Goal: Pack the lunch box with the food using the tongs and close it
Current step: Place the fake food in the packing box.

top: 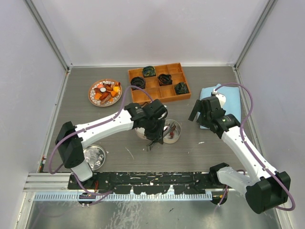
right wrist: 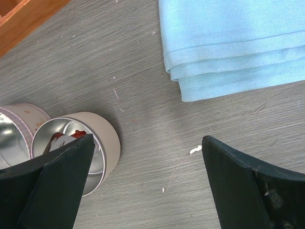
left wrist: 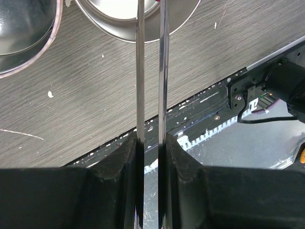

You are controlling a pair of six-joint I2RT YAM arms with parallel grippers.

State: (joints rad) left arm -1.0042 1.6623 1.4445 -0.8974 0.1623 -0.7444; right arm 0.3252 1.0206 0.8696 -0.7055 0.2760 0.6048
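Your left hand (left wrist: 151,143) is pinched on the tongs (left wrist: 163,71): its two dark fingers (left wrist: 114,167) press in from either side and hold the two thin metal arms nearly together, with only a narrow slit between them. From the left wrist, the tongs' long axis runs straight out along the fingers, and both arms stay parallel as they point towards the rim of a tin (left wrist: 109,29). Their tips pass out of view there, so you cannot tell whether they hold anything. From above, this hand (top: 153,136) sits over the middle of the surface (top: 122,136), right beside the tins. The tongs themselves are hard to pick out in that view. Your right hand (right wrist: 147,138) is spread wide with nothing between its fingers. It hangs over bare surface between an open tin (right wrist: 102,138), which has a red bit of food (right wrist: 57,137) inside, and a folded blue cloth (right wrist: 228,47). More food (top: 106,90) lies in a heap on a round plate (top: 91,98) at the far left, just beside a wooden tray (top: 159,81) of compartments.
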